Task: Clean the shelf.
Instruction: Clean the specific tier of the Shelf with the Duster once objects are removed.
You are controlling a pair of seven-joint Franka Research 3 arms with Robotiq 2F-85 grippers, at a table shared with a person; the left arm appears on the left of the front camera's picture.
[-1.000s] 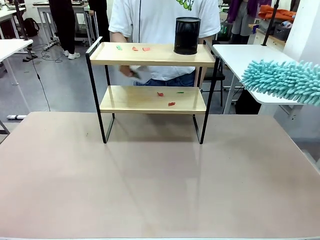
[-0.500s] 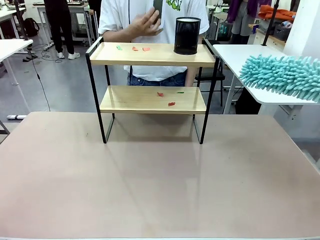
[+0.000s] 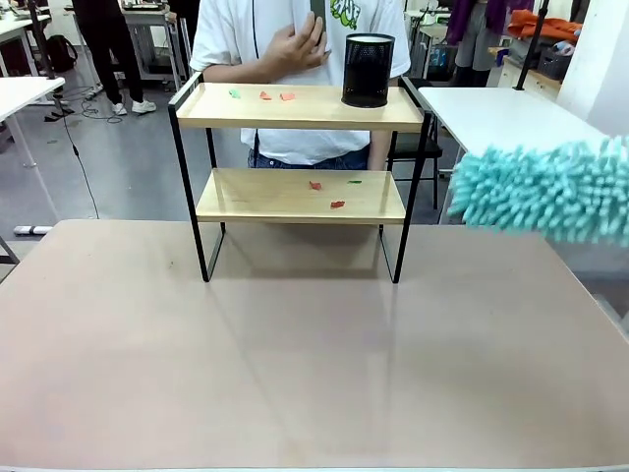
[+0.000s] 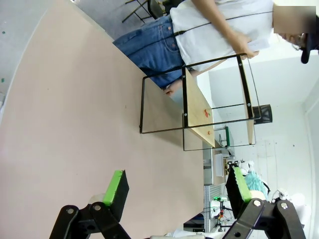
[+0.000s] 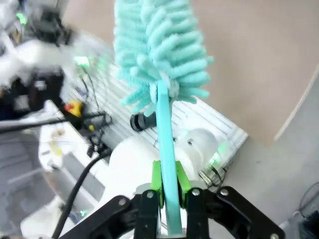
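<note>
Nearer now, the duster (image 3: 545,192), clamped in the right pincer (image 5: 169,182), lies sideways, pointing left toward the shelf (image 3: 300,195) at the far edge of the desk (image 3: 295,364), while the left pincer (image 4: 177,185) gapes wide.

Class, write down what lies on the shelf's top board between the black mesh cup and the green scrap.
Front view: two red scraps lie there, nearer the green scrap than the black mesh cup.
</note>
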